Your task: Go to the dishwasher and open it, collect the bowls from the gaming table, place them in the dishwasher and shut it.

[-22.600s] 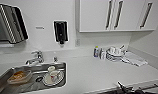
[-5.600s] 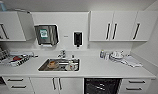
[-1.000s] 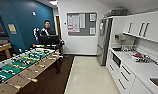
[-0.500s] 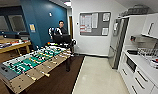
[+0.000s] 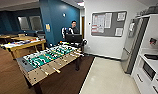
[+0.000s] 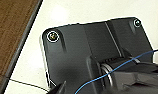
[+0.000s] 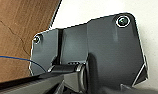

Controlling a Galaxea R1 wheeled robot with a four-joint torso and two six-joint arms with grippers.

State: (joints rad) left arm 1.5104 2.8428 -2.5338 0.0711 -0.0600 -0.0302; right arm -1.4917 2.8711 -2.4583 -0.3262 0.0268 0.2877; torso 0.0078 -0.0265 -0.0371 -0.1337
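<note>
From the head view, the robot faces a green football table (image 5: 48, 58) with a person (image 5: 73, 28) behind; no bowls or dishwasher show, so collecting seems left to do. Both wrist views look down at pale floor (image 6: 82, 12) and brown floor (image 7: 20, 30); I cannot tell how the fingers stand.

Person (image 5: 74, 28) behind foosball table (image 5: 48, 60) (left)

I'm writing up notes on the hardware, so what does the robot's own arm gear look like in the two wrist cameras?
In both wrist views the robot's part is a wide dark grey plate with rounded corners, carrying round silver-ringed fittings at those corners. A jointed dark bar with a pale metallic collar sits beside the plate. A thin blue cable loops across it. The end effector fingers cannot be made out.
</note>
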